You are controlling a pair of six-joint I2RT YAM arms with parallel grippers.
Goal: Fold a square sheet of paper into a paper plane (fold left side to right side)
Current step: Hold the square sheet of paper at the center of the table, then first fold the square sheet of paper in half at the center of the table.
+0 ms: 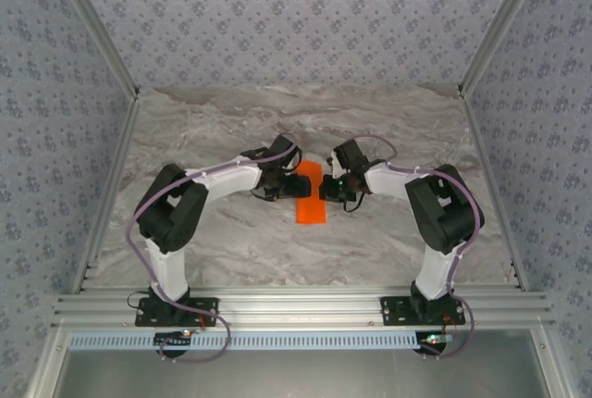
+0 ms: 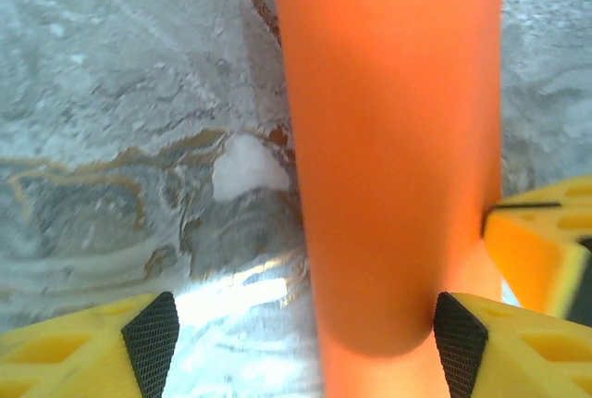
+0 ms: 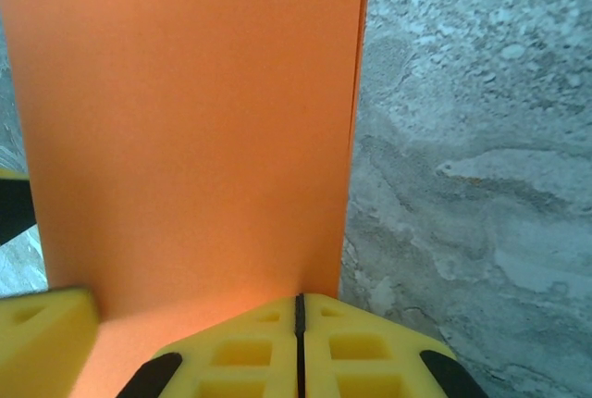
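Fingers (image 2: 74, 352) of the left claw (image 2: 305, 338) stand spread wide, and the orange paper (image 2: 388, 139) runs up between their black pads. One pad sits over bare table well clear of the paper. The other is just inside the paper's edge. Another yellow finger (image 2: 541, 250) pokes in against that same edge a little further along.

The right claw (image 3: 298, 342) is pressed together, with only a thin dark seam between its two yellow fingers. Its tips meet the side edge of the paper. I cannot tell whether any paper is caught in the seam. The paper's side edge shows as a doubled line there, with grey marbled table (image 3: 462, 139) just beyond it.

From above, the paper lies as a narrow upright strip near the middle of the table. The left claw is at one long edge of the paper and the right claw at the other. Both arms bend inward toward the paper from their bases at the near rail.
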